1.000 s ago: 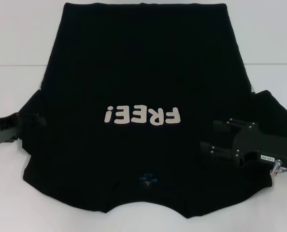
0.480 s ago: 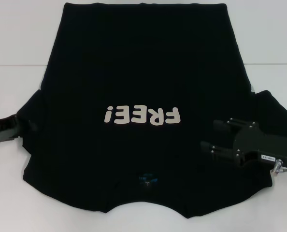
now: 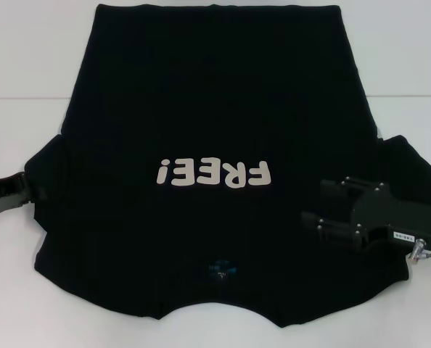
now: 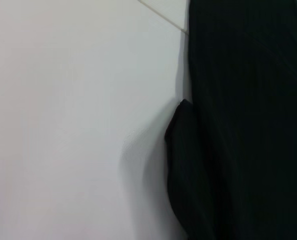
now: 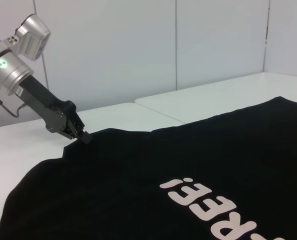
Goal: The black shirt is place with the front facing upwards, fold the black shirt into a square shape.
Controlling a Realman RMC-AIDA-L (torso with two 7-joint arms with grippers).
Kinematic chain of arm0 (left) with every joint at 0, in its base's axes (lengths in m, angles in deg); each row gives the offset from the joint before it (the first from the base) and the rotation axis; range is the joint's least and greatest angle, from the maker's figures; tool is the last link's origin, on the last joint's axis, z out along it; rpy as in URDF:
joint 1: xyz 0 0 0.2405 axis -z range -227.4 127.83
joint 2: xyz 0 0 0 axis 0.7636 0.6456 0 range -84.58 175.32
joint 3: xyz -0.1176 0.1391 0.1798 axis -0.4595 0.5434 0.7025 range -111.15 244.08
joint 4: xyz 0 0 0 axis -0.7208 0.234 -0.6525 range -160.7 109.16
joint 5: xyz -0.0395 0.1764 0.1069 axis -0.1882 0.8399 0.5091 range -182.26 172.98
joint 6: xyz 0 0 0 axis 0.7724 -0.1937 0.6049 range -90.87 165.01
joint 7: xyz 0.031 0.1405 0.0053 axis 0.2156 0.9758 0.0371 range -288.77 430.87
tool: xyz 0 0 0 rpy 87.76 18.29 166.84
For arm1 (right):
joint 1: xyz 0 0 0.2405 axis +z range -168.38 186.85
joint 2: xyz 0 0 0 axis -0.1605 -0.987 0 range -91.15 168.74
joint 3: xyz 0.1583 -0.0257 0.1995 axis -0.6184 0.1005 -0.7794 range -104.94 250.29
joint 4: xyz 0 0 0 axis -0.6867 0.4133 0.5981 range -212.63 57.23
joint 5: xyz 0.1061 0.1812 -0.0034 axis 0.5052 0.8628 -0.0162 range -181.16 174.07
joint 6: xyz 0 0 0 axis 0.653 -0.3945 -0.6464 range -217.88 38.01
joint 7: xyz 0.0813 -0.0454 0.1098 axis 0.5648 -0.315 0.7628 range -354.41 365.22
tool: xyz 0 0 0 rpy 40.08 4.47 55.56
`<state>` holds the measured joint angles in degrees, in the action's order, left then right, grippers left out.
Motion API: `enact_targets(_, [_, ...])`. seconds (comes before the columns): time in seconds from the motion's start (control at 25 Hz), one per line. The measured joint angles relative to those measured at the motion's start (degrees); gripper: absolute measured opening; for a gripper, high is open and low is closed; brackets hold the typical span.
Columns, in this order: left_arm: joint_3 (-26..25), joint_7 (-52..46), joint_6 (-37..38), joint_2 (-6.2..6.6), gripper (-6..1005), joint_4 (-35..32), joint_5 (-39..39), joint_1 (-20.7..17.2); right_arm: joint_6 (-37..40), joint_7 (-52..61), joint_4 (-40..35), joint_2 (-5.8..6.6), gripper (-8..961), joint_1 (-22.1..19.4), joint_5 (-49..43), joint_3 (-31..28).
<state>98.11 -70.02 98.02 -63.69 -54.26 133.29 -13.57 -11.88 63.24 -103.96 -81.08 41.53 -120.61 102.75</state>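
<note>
At the far left of the head view, the left gripper (image 3: 16,190) lies low over the white desk (image 3: 27,65), its tip right at the edge of the shirt's left sleeve. From the right wrist view the same gripper (image 5: 83,137) comes down at a slant from its silver wrist and meets the sleeve edge with its dark tip. The tip looks narrow there, with the fingers nearly shut on the cloth. The left wrist view shows only bare desk beside the sleeve's edge, which bulges up a little off the surface and casts a soft shadow.

The black shirt (image 3: 215,109) is spread flat across the middle of the desk, front side up. Its straight hem lies at the far side, and the collar with a small blue label (image 3: 220,270) lies at the near side. The cream letters "FREE!" (image 3: 214,172) sit across the chest and read upside down from the robot's head. Both short sleeves fan out to left and right at the near half of the shirt. A seam in the desk (image 3: 408,96) runs left to right beneath the shirt's far half.

On the right, the right gripper (image 3: 328,206) rests above the shirt's right sleeve, pointing left toward the chest. Its two dark fingers (image 3: 339,187) lie parallel with a clear gap between them, and nothing is held in that gap.
</note>
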Motion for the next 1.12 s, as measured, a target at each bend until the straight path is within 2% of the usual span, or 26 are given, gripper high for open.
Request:
enact_targets(0.08, [0.0,0.0,0.0,0.0,3,0.0,-0.2,-0.1,0.0,0.0,0.0,0.0,761,0.0,0.0,-0.1])
enact_targets(0.28, [-0.7,0.0,0.2,0.09,4,-0.4,-0.4,-0.5,0.1,0.0,0.0,0.0,761,-0.1,0.0,-0.2])
enact_targets(0.76, [-7.5,0.3,2.8,0.61,7,-4.4,-0.8,-5.1,0.4,0.0,-0.2,0.02,761,0.1,0.0,-0.3])
enact_targets(1.12, [-8.6,0.8,2.9,0.71,9,-4.6,-1.1,-5.5,0.4,0.0,-0.2,0.07,761,0.1,0.0,-0.3])
